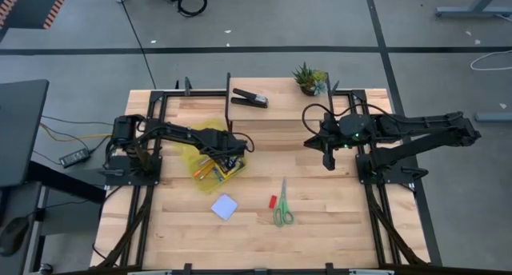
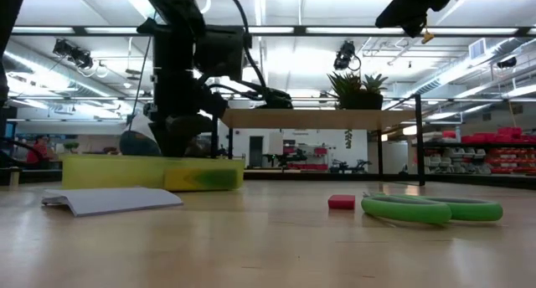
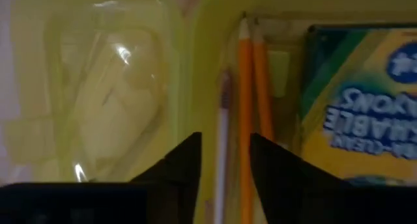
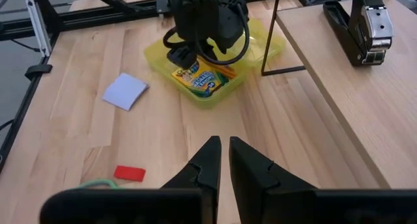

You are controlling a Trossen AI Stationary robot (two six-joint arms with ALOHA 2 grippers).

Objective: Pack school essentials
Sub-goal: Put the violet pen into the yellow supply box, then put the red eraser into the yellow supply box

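An open yellow see-through case (image 1: 205, 158) lies left of the table's middle, its lid (image 3: 104, 87) folded out flat. In its tray lie the crayon box (image 3: 365, 100), two orange pencils (image 3: 251, 87) and a pink pen (image 3: 223, 120). My left gripper (image 3: 225, 178) points steeply down into the tray, open, its fingers on either side of the pen and one pencil. The pale blue notepad (image 1: 225, 206), red eraser (image 1: 273, 201) and green-handled scissors (image 1: 282, 209) lie flat on the table nearer the front. My right gripper (image 4: 225, 159) hangs shut above the table's right half, holding nothing.
A raised wooden shelf along the far edge carries a black stapler (image 1: 250, 97) and a small potted plant (image 1: 310, 77); its thin black leg (image 4: 270, 35) stands just beside the case. Bare tabletop lies between the case and my right gripper.
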